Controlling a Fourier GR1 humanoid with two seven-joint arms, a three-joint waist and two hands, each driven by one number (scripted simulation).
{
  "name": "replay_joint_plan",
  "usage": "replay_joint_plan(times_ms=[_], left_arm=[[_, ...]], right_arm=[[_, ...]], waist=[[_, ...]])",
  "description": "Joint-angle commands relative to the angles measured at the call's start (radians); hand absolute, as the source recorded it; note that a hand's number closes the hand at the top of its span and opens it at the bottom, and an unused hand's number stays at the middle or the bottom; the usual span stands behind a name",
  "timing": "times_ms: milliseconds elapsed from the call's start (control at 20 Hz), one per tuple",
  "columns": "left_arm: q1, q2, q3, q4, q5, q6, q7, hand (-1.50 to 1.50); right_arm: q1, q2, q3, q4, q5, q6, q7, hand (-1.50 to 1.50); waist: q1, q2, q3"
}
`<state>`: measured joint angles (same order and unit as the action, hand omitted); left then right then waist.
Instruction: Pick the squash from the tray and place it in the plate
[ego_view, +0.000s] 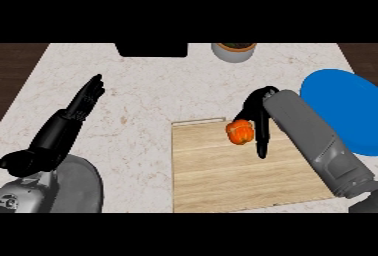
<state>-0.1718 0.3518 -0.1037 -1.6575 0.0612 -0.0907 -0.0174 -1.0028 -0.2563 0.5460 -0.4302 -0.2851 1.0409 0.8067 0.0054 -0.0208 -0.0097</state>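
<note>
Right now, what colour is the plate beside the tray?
Blue: the plate shows best in the head view.

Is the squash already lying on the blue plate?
No: the squash is over the wooden tray, with the right hand open beside it, and the blue plate lies apart at the right.

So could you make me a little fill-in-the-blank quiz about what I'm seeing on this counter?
1. The right hand is open beside an orange ____.
2. The wooden tray lies to the ____ of the plate.
3. The plate's colour is ____.
4. The left hand rests with its fingers ____, holding nothing.

Missing words: squash; left; blue; straight
</note>
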Motion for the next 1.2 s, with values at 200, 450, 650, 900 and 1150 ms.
replay_joint_plan(times_ms=[200, 450, 650, 900, 1150], left_arm=[[-0.036, 0.013, 0.054, 0.051, 0.022, -0.033, -0.008, 0.00], [0.008, -0.036, -0.004, -0.007, -0.024, 0.008, 0.010, 0.00], [0.004, -0.021, 0.028, 0.014, -0.001, -0.016, -0.002, 0.00], [0.052, -0.015, 0.019, -0.017, -0.009, -0.030, -0.015, 0.00], [0.039, -0.018, 0.028, 0.025, -0.020, -0.036, -0.040, 0.00]], right_arm=[[0.099, 0.014, 0.027, -0.016, 0.006, 0.097, 0.060, -1.50], [0.158, 0.054, 0.059, -0.052, 0.018, 0.060, 0.072, -1.50], [0.176, 0.032, 0.066, -0.099, 0.001, 0.081, 0.093, -1.50], [0.239, 0.044, 0.090, -0.162, -0.003, 0.102, 0.065, 1.50], [0.322, 0.000, 0.104, -0.334, 0.097, 0.022, -0.038, 1.50]], waist=[[-0.014, 0.020, 0.009], [-0.012, 0.017, 0.009], [-0.024, 0.014, 0.008], [-0.019, 0.014, 0.008], [-0.020, 0.018, 0.010]])
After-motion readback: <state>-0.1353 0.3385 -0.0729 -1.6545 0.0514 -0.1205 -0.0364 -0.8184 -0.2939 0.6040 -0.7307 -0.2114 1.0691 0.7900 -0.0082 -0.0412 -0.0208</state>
